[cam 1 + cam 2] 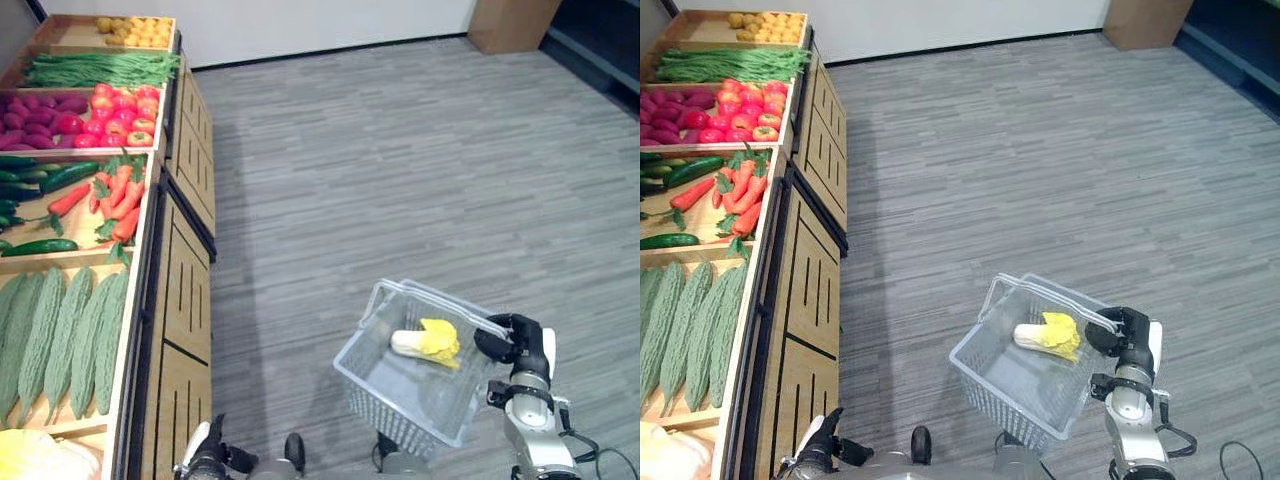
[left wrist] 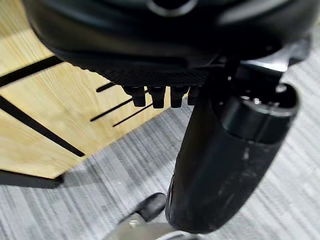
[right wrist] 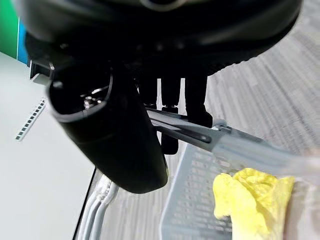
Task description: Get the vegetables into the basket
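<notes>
A clear plastic basket (image 1: 380, 400) hangs low over the grey floor at the lower right. My right hand (image 1: 512, 340) is shut on its handle (image 3: 200, 134), fingers curled round the bar. Inside the basket lies one napa cabbage (image 1: 425, 342) with a white stem and yellow leaves, seen close in the right wrist view as yellow leaves (image 3: 252, 197). My left hand (image 1: 205, 455) hangs open and holds nothing, low beside the wooden stand (image 2: 55, 115). On the stand at the left lie carrots (image 1: 118, 195), cucumbers (image 1: 45, 180) and bitter gourds (image 1: 60, 330).
The stand (image 1: 185, 290) runs along the left side, also holding tomatoes (image 1: 122, 115), purple tubers (image 1: 35, 115), green beans (image 1: 100, 68), yellow produce (image 1: 135, 30) and a pale cabbage (image 1: 35, 458). A wooden cabinet (image 1: 510, 25) stands at the far right. Grey carpet floor (image 1: 400, 170) spreads between.
</notes>
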`<state>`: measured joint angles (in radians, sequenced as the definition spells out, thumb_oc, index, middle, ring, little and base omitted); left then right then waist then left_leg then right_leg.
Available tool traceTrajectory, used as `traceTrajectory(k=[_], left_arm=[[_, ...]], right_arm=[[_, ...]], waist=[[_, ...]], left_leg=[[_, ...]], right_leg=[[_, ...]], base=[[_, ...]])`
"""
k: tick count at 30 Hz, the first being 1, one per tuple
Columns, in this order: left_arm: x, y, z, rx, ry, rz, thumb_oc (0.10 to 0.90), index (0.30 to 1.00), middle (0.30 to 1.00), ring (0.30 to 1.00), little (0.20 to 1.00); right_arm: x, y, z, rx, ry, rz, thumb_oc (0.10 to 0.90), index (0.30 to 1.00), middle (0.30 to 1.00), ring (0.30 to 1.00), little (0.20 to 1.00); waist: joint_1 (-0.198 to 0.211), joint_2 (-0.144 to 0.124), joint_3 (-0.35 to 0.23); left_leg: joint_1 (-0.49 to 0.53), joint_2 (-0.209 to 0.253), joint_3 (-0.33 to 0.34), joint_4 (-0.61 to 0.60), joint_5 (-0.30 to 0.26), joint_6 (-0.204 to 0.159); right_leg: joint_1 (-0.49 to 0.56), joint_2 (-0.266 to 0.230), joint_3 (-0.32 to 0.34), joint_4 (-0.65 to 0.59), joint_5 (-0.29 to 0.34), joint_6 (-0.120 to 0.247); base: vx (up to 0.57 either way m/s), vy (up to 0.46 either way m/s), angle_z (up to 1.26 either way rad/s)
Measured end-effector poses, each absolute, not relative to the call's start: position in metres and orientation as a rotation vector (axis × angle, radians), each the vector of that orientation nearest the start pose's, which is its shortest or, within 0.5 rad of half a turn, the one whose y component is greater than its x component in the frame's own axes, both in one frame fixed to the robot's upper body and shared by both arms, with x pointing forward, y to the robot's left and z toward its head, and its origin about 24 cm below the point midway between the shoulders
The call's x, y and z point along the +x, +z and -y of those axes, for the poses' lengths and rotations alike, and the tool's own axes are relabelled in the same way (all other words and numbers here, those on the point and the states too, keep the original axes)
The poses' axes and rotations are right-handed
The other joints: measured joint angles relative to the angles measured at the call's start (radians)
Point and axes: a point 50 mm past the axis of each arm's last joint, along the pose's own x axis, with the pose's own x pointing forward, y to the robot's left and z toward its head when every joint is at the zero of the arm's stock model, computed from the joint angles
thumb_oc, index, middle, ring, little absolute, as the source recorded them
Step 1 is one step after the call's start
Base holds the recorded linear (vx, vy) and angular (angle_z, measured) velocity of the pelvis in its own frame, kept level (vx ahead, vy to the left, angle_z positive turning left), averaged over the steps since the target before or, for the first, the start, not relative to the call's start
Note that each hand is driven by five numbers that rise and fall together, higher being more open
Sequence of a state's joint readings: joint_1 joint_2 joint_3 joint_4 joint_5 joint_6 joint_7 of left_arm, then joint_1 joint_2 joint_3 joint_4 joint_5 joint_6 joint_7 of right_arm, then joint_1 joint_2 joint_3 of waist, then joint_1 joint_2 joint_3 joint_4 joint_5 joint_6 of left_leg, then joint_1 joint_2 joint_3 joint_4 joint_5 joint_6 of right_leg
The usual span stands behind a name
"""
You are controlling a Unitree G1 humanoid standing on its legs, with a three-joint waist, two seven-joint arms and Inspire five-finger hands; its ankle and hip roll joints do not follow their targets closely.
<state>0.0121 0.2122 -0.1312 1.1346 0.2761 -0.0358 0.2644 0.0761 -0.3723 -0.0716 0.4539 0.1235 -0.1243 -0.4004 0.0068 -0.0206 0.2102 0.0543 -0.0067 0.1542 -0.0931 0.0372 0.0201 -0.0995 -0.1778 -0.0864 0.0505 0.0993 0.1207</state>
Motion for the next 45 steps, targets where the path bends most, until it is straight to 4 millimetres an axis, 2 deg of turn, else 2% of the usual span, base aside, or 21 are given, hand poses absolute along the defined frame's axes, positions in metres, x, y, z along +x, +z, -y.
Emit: traceTrajectory(k=[2, 4, 8, 10, 11, 12, 15, 16, 22, 23, 25, 26, 28, 29, 32, 35, 37, 38, 40, 41, 45], left_arm=[[0.115, -0.147, -0.238, 0.695, 0.057, -1.018, 0.900, 1.000, 1.000, 1.000, 1.000], [0.114, -0.147, -0.243, 0.724, 0.060, -1.020, 0.900, 1.000, 1.000, 1.000, 1.000], [0.105, -0.149, -0.248, 0.735, 0.069, -1.067, 0.900, 1.000, 1.000, 1.000, 1.000], [0.100, -0.151, -0.246, 0.733, 0.068, -1.087, 0.900, 1.000, 1.000, 1.000, 1.000], [0.098, -0.152, -0.246, 0.733, 0.065, -1.093, 0.900, 1.000, 1.000, 1.000, 1.000], [0.098, -0.154, -0.241, 0.720, 0.057, -1.094, 0.900, 1.000, 1.000, 1.000, 1.000], [0.089, -0.161, -0.214, 0.645, 0.030, -1.108, 0.900, 1.000, 1.000, 1.000, 1.000], [0.090, -0.161, -0.216, 0.649, 0.037, -1.103, 0.900, 1.000, 1.000, 1.000, 1.000], [0.091, -0.159, -0.225, 0.564, 0.161, -1.124, 0.900, 1.000, 1.000, 1.000, 1.000], [0.098, -0.157, -0.227, 0.556, 0.178, -1.101, 0.900, 1.000, 1.000, 1.000, 1.000], [0.098, -0.157, -0.227, 0.524, 0.211, -1.107, 0.900, 1.000, 1.000, 1.000, 1.000], [0.108, -0.154, -0.228, 0.516, 0.232, -1.068, 0.900, 1.000, 1.000, 1.000, 1.000], [0.111, -0.153, -0.227, 0.510, 0.229, -1.063, 0.900, 1.000, 1.000, 1.000, 1.000], [0.112, -0.153, -0.227, 0.514, 0.226, -1.061, 0.900, 1.000, 1.000, 1.000, 1.000], [0.102, -0.156, -0.226, 0.513, 0.224, -1.099, 0.900, 1.000, 1.000, 1.000, 1.000], [0.091, -0.159, -0.225, 0.508, 0.221, -1.134, 0.900, 1.000, 1.000, 1.000, 1.000], [0.086, -0.161, -0.224, 0.511, 0.216, -1.161, 0.900, 1.000, 1.000, 1.000, 1.000], [0.092, -0.159, -0.230, 0.533, 0.217, -1.144, 0.900, 1.000, 1.000, 1.000, 1.000], [0.109, -0.153, -0.234, 0.560, 0.210, -1.094, 0.900, 1.000, 1.000, 1.000, 1.000], [0.130, -0.144, -0.242, 0.588, 0.218, -1.022, 0.900, 1.000, 1.000, 1.000, 1.000], [0.159, -0.130, -0.251, 0.612, 0.237, -0.924, 0.900, 1.000, 1.000, 1.000, 1.000]], right_arm=[[0.204, -0.029, 0.287, -0.315, -0.569, -0.313, 0.400, 0.300, 0.300, 0.300, 0.300], [0.204, -0.028, 0.288, -0.316, -0.580, -0.309, 0.400, 0.300, 0.300, 0.300, 0.300], [0.208, -0.023, 0.287, -0.310, -0.577, -0.271, 0.400, 0.300, 0.300, 0.300, 0.300], [0.211, -0.021, 0.286, -0.308, -0.583, -0.256, 0.400, 0.300, 0.300, 0.300, 0.300], [0.209, -0.023, 0.286, -0.310, -0.588, -0.266, 0.400, 0.300, 0.300, 0.300, 0.300], [0.207, -0.023, 0.289, -0.317, -0.597, -0.272, 0.400, 0.300, 0.300, 0.300, 0.300], [0.204, -0.029, 0.295, -0.334, -0.599, -0.315, 0.400, 0.300, 0.300, 0.300, 0.300], [0.205, -0.029, 0.295, -0.332, -0.596, -0.315, 0.400, 0.300, 0.300, 0.300, 0.300], [0.210, -0.019, 0.296, -0.331, -0.576, -0.267, 0.400, 0.300, 0.300, 0.300, 0.300], [0.208, -0.019, 0.297, -0.329, -0.579, -0.272, 0.400, 0.300, 0.300, 0.300, 0.300], [0.205, -0.019, 0.300, -0.332, -0.590, -0.269, 0.400, 0.300, 0.300, 0.300, 0.300], [0.202, -0.019, 0.304, -0.322, -0.619, -0.271, 0.400, 0.300, 0.300, 0.300, 0.300], [0.199, -0.019, 0.307, -0.321, -0.649, -0.270, 0.400, 0.300, 0.300, 0.300, 0.300], [0.200, -0.017, 0.308, -0.323, -0.654, -0.264, 0.400, 0.300, 0.300, 0.300, 0.300], [0.202, -0.020, 0.303, -0.317, -0.646, -0.272, 0.400, 0.300, 0.300, 0.300, 0.300], [0.199, -0.023, 0.301, -0.319, -0.645, -0.282, 0.400, 0.300, 0.300, 0.300, 0.300], [0.193, -0.023, 0.306, -0.343, -0.669, -0.288, 0.400, 0.300, 0.300, 0.300, 0.300], [0.190, -0.028, 0.302, -0.332, -0.672, -0.308, 0.400, 0.300, 0.300, 0.300, 0.300], [0.195, -0.029, 0.297, -0.325, -0.661, -0.310, 0.400, 0.300, 0.300, 0.300, 0.300], [0.202, -0.028, 0.290, -0.321, -0.624, -0.297, 0.400, 0.300, 0.300, 0.300, 0.300], [0.228, -0.022, 0.268, -0.294, -0.520, -0.255, 0.400, 0.300, 0.300, 0.300, 0.300]], waist=[[0.000, -0.020, 0.040], [-0.001, -0.028, 0.045], [0.000, -0.022, 0.049], [-0.008, -0.019, 0.051], [-0.019, -0.027, 0.048], [-0.028, -0.006, 0.047], [-0.025, 0.085, 0.019], [-0.024, 0.091, 0.015], [-0.026, 0.090, 0.014], [-0.020, 0.070, 0.023], [-0.005, 0.049, 0.034], [0.014, 0.021, 0.050], [0.002, 0.015, 0.052], [0.009, 0.012, 0.054], [0.023, 0.016, 0.056], [0.028, 0.014, 0.059], [0.012, 0.038, 0.044], [0.006, 0.013, 0.047], [0.013, 0.001, 0.046], [0.030, -0.022, 0.043], [0.076, -0.034, 0.045]], left_leg=[[0.015, -0.004, 0.001, 0.008, -0.004, 0.017], [0.020, -0.008, -0.004, 0.005, -0.006, 0.025], [0.028, -0.006, -0.008, 0.005, -0.012, 0.036], [0.056, 0.001, -0.030, 0.006, -0.036, 0.004], [0.077, -0.002, -0.056, 0.005, -0.046, -0.021], [0.089, 0.020, -0.074, 0.004, -0.055, -0.034], [0.100, 0.137, -0.096, 0.052, -0.059, -0.082], [0.084, 0.154, -0.106, 0.077, -0.055, -0.084], [0.008, 0.204, -0.176, 0.190, 0.008, -0.162], [-0.054, 0.196, -0.198, 0.308, 0.008, -0.177], [-0.147, 0.192, -0.252, 0.473, 0.084, -0.229], [-0.217, 0.156, -0.249, 0.524, 0.048, -0.229], [-0.245, 0.124, -0.207, 0.354, -0.003, -0.194], [-0.240, 0.104, -0.192, 0.214, 0.008, -0.181], [-0.261, 0.119, -0.195, 0.015, 0.072, -0.161], [-0.264, 0.140, -0.165, 0.013, 0.120, -0.159], [-0.167, 0.121, -0.116, 0.000, 0.136, -0.111], [-0.157, 0.084, -0.111, 0.003, 0.148, -0.060], [-0.141, 0.035, -0.089, 0.005, 0.123, -0.023], [-0.138, -0.008, -0.090, 0.005, 0.114, -0.009], [-0.110, -0.036, -0.083, 0.006, 0.083, 0.030]], right_leg=[[-0.055, -0.022, -0.033, 0.113, -0.016, 0.014], [-0.069, -0.038, -0.048, 0.124, -0.026, 0.030], [-0.074, -0.078, -0.057, -0.020, -0.011, 0.051], [-0.073, -0.081, -0.050, -0.143, 0.042, 0.058], [-0.051, -0.082, -0.045, -0.136, 0.059, 0.041], [-0.037, -0.067, -0.045, -0.124, 0.109, 0.013], [0.010, 0.035, -0.113, -0.102, 0.086, 0.001], [0.014, 0.052, -0.120, -0.102, 0.075, -0.012], [0.010, 0.105, -0.168, -0.056, -0.005, -0.064], [0.010, 0.090, -0.170, -0.043, -0.013, -0.078], [0.031, 0.102, -0.176, -0.032, -0.057, -0.117], [0.053, 0.089, -0.183, -0.058, -0.034, -0.140], [0.091, 0.091, -0.188, -0.106, -0.070, -0.147], [0.089, 0.095, -0.190, -0.111, -0.056, -0.127], [0.119, 0.148, -0.168, -0.140, -0.064, -0.119], [0.164, 0.166, -0.145, -0.142, -0.090, -0.108], [0.210, 0.147, -0.117, -0.132, -0.108, -0.060], [0.204, 0.106, -0.113, -0.098, -0.111, -0.041], [0.151, 0.037, -0.084, 0.028, -0.146, -0.013], [0.140, -0.014, -0.071, 0.020, -0.112, 0.036], [0.136, -0.034, -0.071, 0.083, -0.109, 0.061]], base=[[0.12, 0.025, -0.06], [0.10, -0.039, 0.04], [0.20, -0.121, 0.01], [0.28, -0.200, 0.38], [0.14, -0.114, 0.65], [0.26, -0.268, 0.59], [0.21, -0.313, 0.27], [0.17, -0.279, 0.32], [0.11, -0.231, 0.18], [0.07, -0.212, 0.17], [0.14, -0.186, 0.25], [0.15, -0.029, 0.36], [0.16, 0.022, 0.36], [0.18, 0.080, 0.11], [0.22, 0.115, -0.34], [0.23, 0.197, -0.49], [0.31, 0.369, -0.42], [0.17, 0.250, -0.01], [0.16, 0.217, -0.06], [0.19, 0.240, -0.05], [0.14, 0.235, 0.00]])
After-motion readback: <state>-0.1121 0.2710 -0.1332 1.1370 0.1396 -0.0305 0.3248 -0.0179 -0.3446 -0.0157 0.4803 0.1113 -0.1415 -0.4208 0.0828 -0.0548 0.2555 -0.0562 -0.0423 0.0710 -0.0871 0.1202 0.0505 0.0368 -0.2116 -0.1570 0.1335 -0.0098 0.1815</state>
